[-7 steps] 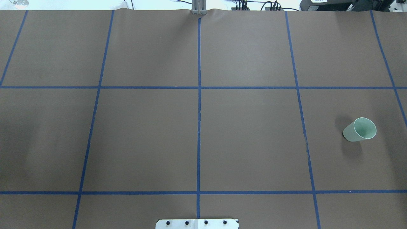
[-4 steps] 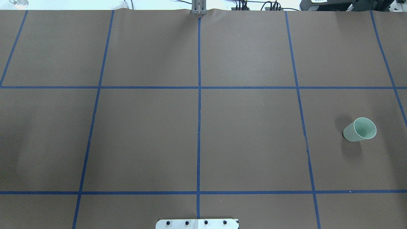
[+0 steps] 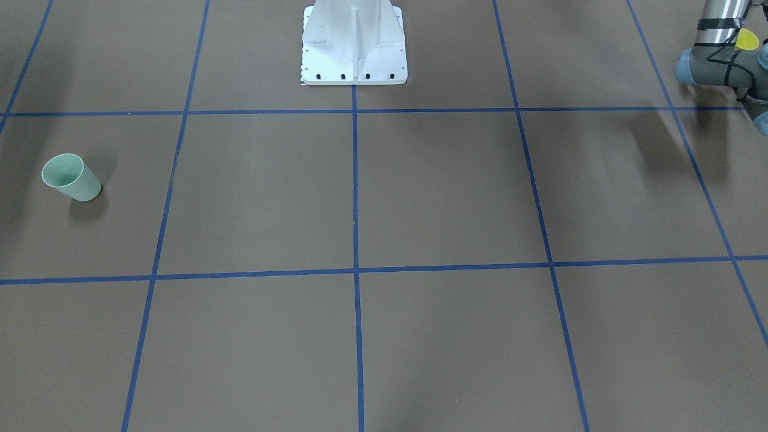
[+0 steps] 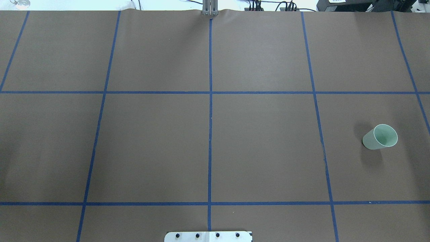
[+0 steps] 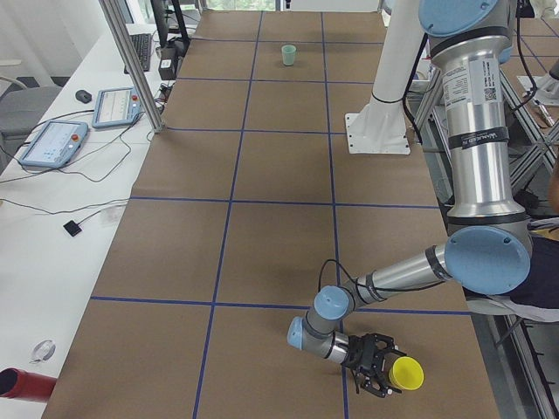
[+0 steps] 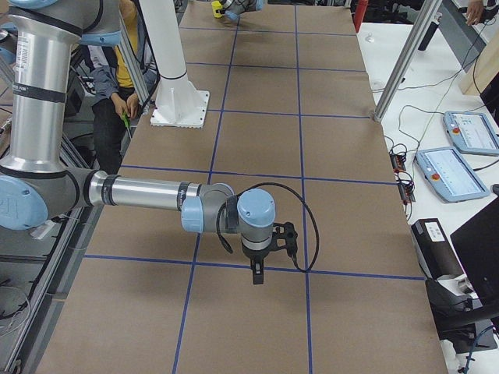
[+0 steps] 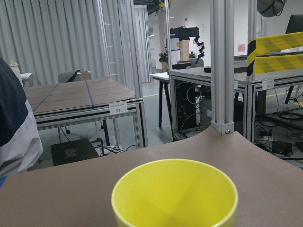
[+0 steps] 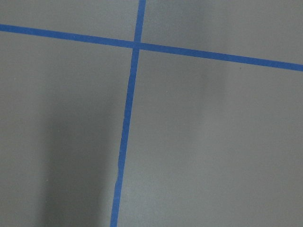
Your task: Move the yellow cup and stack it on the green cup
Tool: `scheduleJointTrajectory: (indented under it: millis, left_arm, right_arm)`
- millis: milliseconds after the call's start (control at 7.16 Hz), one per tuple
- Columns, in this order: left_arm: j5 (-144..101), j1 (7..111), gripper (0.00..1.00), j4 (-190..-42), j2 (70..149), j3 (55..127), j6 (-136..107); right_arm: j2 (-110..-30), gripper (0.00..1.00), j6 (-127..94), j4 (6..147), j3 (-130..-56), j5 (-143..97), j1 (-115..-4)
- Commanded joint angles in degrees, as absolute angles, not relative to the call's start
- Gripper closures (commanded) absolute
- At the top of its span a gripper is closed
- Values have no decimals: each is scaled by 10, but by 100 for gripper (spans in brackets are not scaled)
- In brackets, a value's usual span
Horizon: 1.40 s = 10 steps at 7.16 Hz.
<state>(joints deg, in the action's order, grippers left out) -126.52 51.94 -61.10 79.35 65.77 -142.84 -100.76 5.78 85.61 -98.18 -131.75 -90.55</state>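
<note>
The green cup [image 4: 380,137] stands upright at the table's right side, also in the front view [image 3: 71,177] and far off in the left view [image 5: 288,55]. The yellow cup [image 5: 405,373] is at my left gripper [image 5: 377,375], low over the table's near-left corner; I cannot tell whether the fingers are shut on it. Its open mouth fills the bottom of the left wrist view [image 7: 175,194]. A sliver of it shows by the left arm [image 3: 747,39]. My right gripper [image 6: 257,276] points down over the table, nothing at it; I cannot tell if it is open. Neither gripper shows in the overhead view.
The white robot pedestal [image 3: 354,42] stands at the table's robot-side edge. A side table with two tablets [image 5: 52,144] and cables runs along the far edge, with metal posts [image 5: 131,70]. A red cylinder [image 5: 17,384] lies at its near end. A seated person [image 6: 117,78] is beside the pedestal.
The faint shadow on the table's left part has slid toward the left edge in the overhead view. The green cup has not moved.
</note>
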Motion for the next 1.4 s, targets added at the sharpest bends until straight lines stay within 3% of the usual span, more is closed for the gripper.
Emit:
scheduleJointTrajectory:
  millis: [0, 559, 838, 978, 1258]
  left_arm:
    - [-1275, 519, 0, -628, 791, 636, -1428]
    - [-1292, 519, 1, -629, 791, 628, -1428]
    - [-1292, 519, 20, -630, 791, 627, -1428]
    - [-1292, 519, 44, -639, 791, 627, -1427]
    - [-1292, 518, 64, -642, 791, 628, -1421]
  right_arm:
    - [-1007, 0, 57, 856, -983, -1317, -904]
    - [-1007, 0, 57, 856, -983, -1317, -902]
    - [-1007, 0, 57, 856, -983, -1317, -901]
    - [-1007, 0, 57, 856, -982, -1317, -902]
    - [-1007, 0, 57, 855, -982, -1317, -902]
